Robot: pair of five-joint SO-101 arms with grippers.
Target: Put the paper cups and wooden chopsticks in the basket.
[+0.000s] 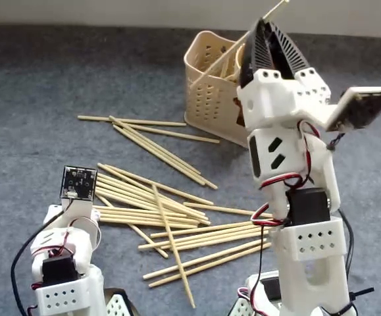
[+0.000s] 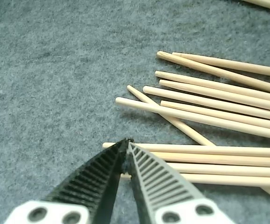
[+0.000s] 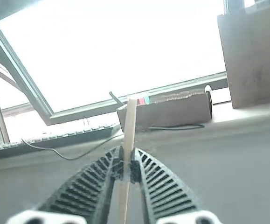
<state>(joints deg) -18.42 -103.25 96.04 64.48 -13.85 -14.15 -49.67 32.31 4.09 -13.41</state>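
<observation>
On grey carpet (image 1: 45, 79), wooden chopsticks (image 1: 157, 197) are scattered near a basket (image 1: 206, 85) partly hidden behind the raised right gripper (image 3: 128, 161), which is clamped on one chopstick (image 3: 131, 121), while the left gripper (image 2: 127, 141) is held closed over the pile.

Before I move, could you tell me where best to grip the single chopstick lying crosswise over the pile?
Take the crosswise chopstick near its end closest to the arms, coming straight down with the jaws across its length. That end juts past the pile onto bare carpet, so nothing else should get pinched; farther up it rests on the pile.
</observation>
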